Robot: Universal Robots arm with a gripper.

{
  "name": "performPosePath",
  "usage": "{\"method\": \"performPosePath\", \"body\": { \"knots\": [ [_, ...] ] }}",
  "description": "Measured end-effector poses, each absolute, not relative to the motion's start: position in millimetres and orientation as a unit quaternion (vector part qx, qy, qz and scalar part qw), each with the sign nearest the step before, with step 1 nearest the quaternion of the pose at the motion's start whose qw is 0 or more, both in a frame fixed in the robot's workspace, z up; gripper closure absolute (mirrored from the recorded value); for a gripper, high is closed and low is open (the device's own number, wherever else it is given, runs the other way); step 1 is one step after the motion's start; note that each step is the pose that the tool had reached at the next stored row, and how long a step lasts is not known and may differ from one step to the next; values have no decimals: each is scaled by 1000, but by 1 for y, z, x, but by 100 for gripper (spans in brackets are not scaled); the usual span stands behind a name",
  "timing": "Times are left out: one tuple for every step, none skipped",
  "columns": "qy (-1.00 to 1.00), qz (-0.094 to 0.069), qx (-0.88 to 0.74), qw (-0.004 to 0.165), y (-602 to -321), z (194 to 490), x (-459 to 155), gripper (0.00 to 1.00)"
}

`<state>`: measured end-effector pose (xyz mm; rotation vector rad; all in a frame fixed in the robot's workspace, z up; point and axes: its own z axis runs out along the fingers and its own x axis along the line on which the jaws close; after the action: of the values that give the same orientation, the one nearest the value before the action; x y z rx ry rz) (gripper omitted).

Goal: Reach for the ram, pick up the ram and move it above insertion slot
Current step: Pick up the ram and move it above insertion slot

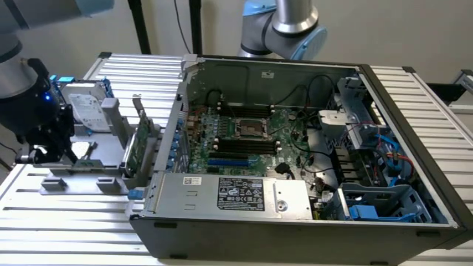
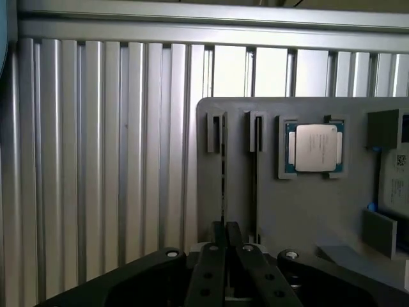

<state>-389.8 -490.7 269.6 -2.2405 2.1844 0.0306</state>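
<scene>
The ram (image 2: 223,185) stands on edge in a slot of the grey holder tray (image 2: 287,211), so in the wrist view it is a thin dark line. My gripper (image 2: 225,246) sits over its near end, the two black fingers (image 2: 208,268) pressed together on the stick. In the exterior view the gripper (image 1: 68,158) is low over the holder tray (image 1: 81,180) at the exterior view's left, with a small green part of the ram (image 1: 90,163) beside its fingers. The black memory slots (image 1: 247,145) lie on the motherboard inside the open computer case (image 1: 399,105).
A silver processor chip (image 2: 314,147) rests in a pocket of the tray. A hard drive (image 1: 81,108) and an upright green expansion card (image 1: 142,141) stand on the tray between my gripper and the case. A power supply (image 1: 229,194) fills the case's front. The ribbed aluminium table (image 1: 66,233) surrounds it all.
</scene>
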Motion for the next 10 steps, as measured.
{"method": "performPosePath", "body": {
  "knots": [
    [698, 10, -716, 6, -491, 274, -389, 87],
    [698, 10, -716, 6, -491, 279, -388, 87],
    [698, 10, -716, 7, -491, 283, -387, 87],
    [697, 11, -716, 7, -491, 288, -385, 87],
    [697, 11, -717, 7, -491, 292, -383, 87],
    [696, 12, -717, 8, -491, 296, -381, 87],
    [696, 13, -718, 9, -491, 300, -378, 87],
    [695, 13, -719, 10, -491, 304, -375, 87],
    [695, 14, -719, 10, -491, 308, -373, 87],
    [694, 15, -720, 11, -491, 312, -370, 87]
  ]
}}
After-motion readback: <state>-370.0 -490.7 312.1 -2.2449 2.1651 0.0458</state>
